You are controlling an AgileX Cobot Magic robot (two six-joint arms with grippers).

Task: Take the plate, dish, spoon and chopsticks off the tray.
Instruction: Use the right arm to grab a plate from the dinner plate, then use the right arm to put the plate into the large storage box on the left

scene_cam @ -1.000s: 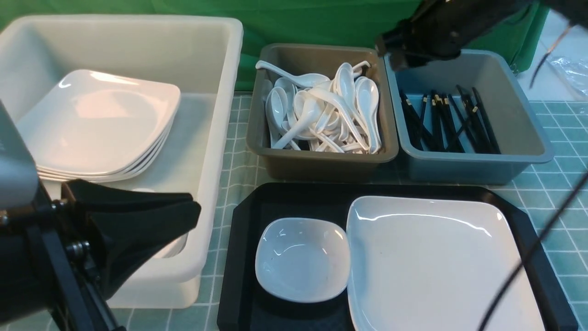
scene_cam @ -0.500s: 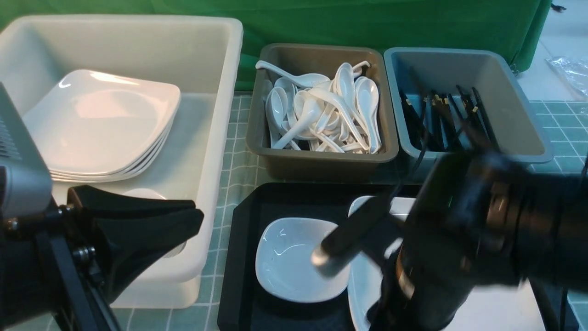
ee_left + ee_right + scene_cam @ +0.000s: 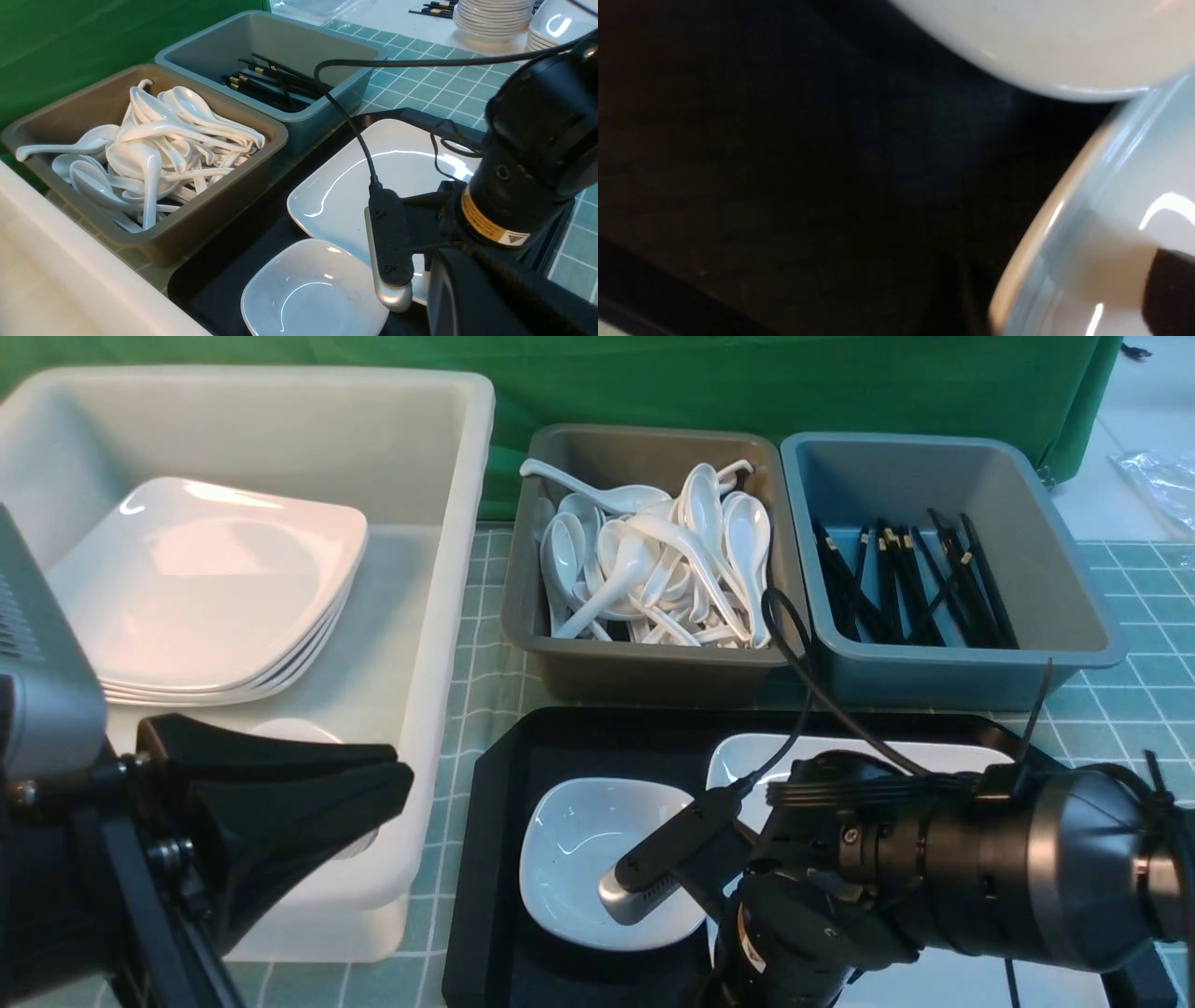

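The right arm [image 3: 934, 868] is hanging low over the plate [image 3: 943, 754], at its edge beside the dish [image 3: 569, 845], both lying on the tray [image 3: 495, 896]. The right tool is beneath, wide open and empty. The left tool [image 3: 403, 782], clenched and empty, is hovering farther off.

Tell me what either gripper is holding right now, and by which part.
Left gripper: jaws shut, empty. Right gripper: low over the edge of the large glossy white square plate, jaws wide open, empty.
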